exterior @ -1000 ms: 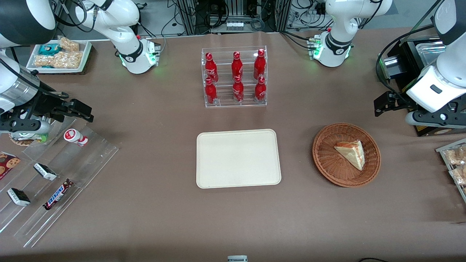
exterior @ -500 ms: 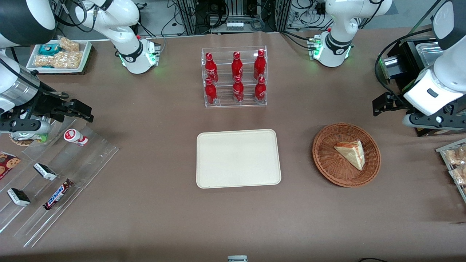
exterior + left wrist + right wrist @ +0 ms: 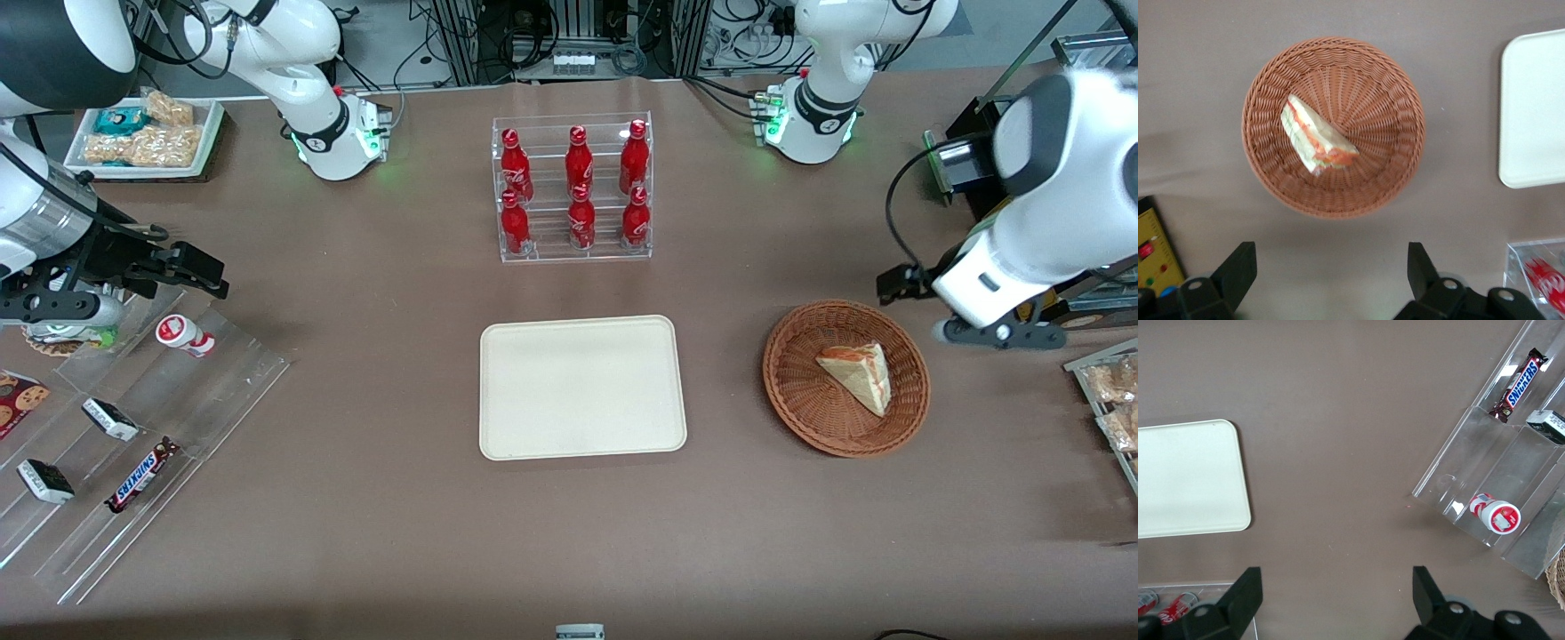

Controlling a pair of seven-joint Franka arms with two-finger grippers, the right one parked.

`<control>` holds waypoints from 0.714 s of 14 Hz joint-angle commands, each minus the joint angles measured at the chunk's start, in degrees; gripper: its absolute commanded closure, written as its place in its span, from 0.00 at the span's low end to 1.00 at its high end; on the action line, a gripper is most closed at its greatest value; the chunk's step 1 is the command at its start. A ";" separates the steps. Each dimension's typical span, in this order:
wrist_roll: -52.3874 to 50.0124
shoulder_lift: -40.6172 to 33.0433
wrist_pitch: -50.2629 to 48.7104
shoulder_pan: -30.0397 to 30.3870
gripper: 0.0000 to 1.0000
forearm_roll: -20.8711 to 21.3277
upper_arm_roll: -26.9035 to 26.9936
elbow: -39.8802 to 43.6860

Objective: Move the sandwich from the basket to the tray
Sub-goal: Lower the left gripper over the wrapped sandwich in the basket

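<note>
While the parked arm's end of the table is holding a stepped clear rack [image 3: 133, 427] with a Snickers bar [image 3: 142, 476], two small dark packets and a red-capped white cup [image 3: 184, 335] lying on it, a small white snack tray [image 3: 147, 133] of bagged snacks is sitting farther from the front camera. Toward the middle, a clear acrylic rack [image 3: 573, 188] is standing with six red bottles [image 3: 580, 220] in two rows. Nearer the front camera than that rack, the tray [image 3: 582, 387] is lying flat on the brown table [image 3: 400, 533], with nothing resting on its cream surface. Beside the tray, toward the working arm's end, the basket [image 3: 805, 400] is sitting apart from it, and the sandwich [image 3: 858, 375] is lying inside the basket, its red and green filling showing along the cut edge [image 3: 1317, 138]. The gripper [image 3: 1331, 273] is hanging above the table just beside the basket's rim, on the edge farther from the front camera, its two black fingers [image 3: 1237, 270] standing wide apart and gripping nothing. At the working arm's end of the table, another tray of bagged tan snacks [image 3: 1111, 391] is showing partly.
</note>
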 commanded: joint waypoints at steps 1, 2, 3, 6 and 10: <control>-0.16 -0.67 10.39 0.28 0.00 0.11 0.18 -9.57; -0.24 -0.49 14.52 0.54 0.00 0.20 0.27 -12.56; -0.85 -0.40 18.21 1.24 0.00 0.20 0.27 -15.29; -8.03 -0.49 26.58 1.51 0.00 0.20 0.27 -20.93; -28.83 1.70 30.81 1.51 0.00 0.11 0.27 -21.38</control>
